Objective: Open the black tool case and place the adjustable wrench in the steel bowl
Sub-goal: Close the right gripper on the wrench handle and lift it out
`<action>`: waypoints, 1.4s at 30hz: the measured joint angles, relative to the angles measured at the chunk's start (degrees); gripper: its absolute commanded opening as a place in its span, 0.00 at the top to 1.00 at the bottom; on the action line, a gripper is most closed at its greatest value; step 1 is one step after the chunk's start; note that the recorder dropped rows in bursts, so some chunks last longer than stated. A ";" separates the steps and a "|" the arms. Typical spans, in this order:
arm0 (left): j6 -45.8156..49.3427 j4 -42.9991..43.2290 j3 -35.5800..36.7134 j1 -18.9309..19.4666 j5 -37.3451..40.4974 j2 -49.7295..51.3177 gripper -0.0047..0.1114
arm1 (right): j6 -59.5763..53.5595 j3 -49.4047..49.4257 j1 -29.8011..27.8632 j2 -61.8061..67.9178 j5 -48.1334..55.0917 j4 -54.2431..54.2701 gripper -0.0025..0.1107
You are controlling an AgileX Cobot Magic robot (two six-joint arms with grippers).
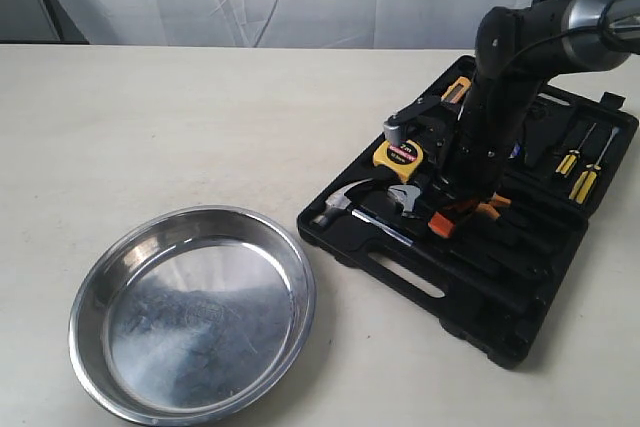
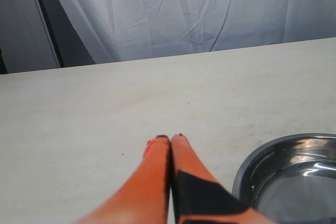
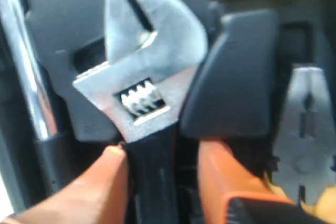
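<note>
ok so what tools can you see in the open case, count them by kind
claw hammer: 1
tape measure: 1
adjustable wrench: 1
pliers: 1
screwdrivers: 2
utility knife: 1
total: 7 in view; more may be hidden

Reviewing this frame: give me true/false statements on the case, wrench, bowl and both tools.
1. The black tool case is open. True.
2. The adjustable wrench lies in the steel bowl. False: the bowl is empty; the wrench sits in the case.
3. The left tool is shut and empty. True.
4. The right tool hovers over the bowl. False: it is down in the case, fingers either side of the wrench handle.
</note>
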 measured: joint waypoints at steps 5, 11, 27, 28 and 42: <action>0.00 0.00 0.00 0.00 0.00 0.00 0.96 | -0.59 0.00 1.37 0.54 0.25 -1.80 0.98; 0.00 0.00 0.00 0.00 0.00 0.00 0.96 | -0.59 -0.12 1.47 0.66 1.02 -2.00 0.98; 0.00 0.00 0.00 0.00 0.00 0.00 0.96 | 0.85 0.97 1.52 -8.20 3.94 -2.00 0.98; 0.00 0.00 0.00 0.00 0.00 0.00 0.96 | 0.85 0.97 1.52 -8.47 3.94 -1.84 0.98; 0.00 0.00 0.00 0.00 0.00 0.00 0.96 | -2.38 0.65 6.44 -12.02 3.25 13.23 0.98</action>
